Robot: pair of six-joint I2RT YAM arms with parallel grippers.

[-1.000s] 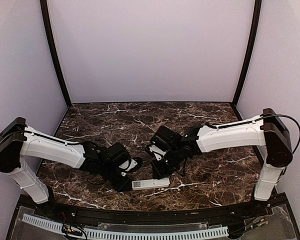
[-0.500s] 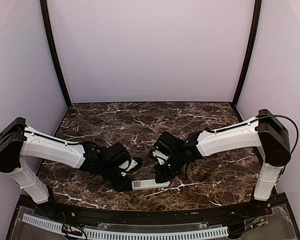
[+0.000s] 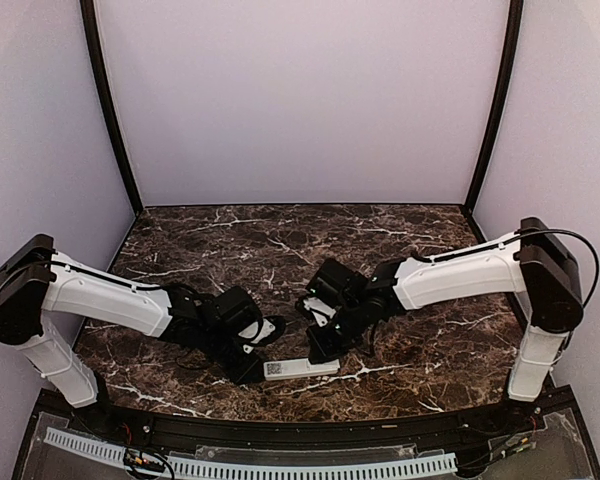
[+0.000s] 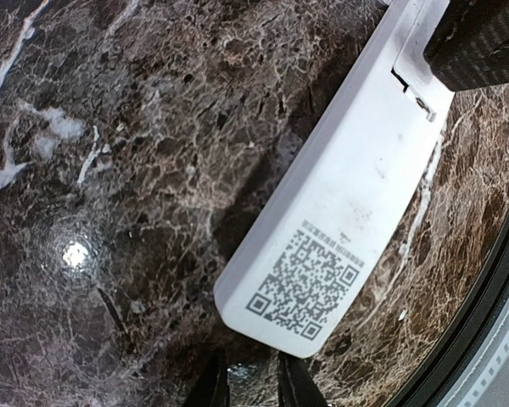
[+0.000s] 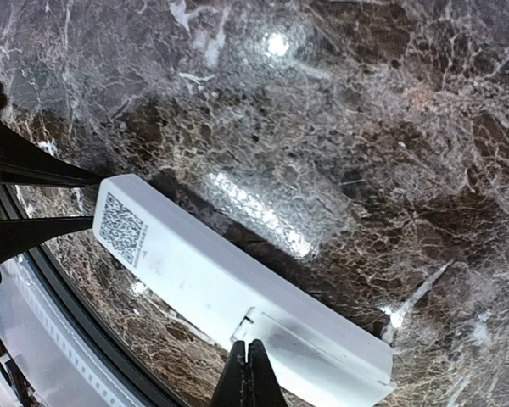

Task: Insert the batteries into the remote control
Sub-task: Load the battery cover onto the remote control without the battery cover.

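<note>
The white remote control (image 3: pixel 300 368) lies back side up on the marble table near its front edge, with a QR label at its left end (image 4: pixel 310 284). My left gripper (image 4: pixel 253 383) sits at that labelled end. Its fingers (image 5: pixel 42 174) stand a little apart, their tips against the end of the remote, with nothing between them. My right gripper (image 5: pixel 248 346) is shut. Its tips rest on the seam of the battery cover (image 5: pixel 322 360) at the remote's right half. In the left wrist view the right gripper's fingers (image 4: pixel 479 42) show on the cover. No batteries are in view.
The black raised front rim of the table (image 3: pixel 280 425) runs right beside the remote, with a white perforated strip (image 3: pixel 250 468) beyond it. Lilac walls close the back and sides. Dark marble table top (image 3: pixel 300 250) stretches behind both arms.
My right gripper has shifted slightly down and to the right onto the remote. The left arm and the remote have stayed still.
</note>
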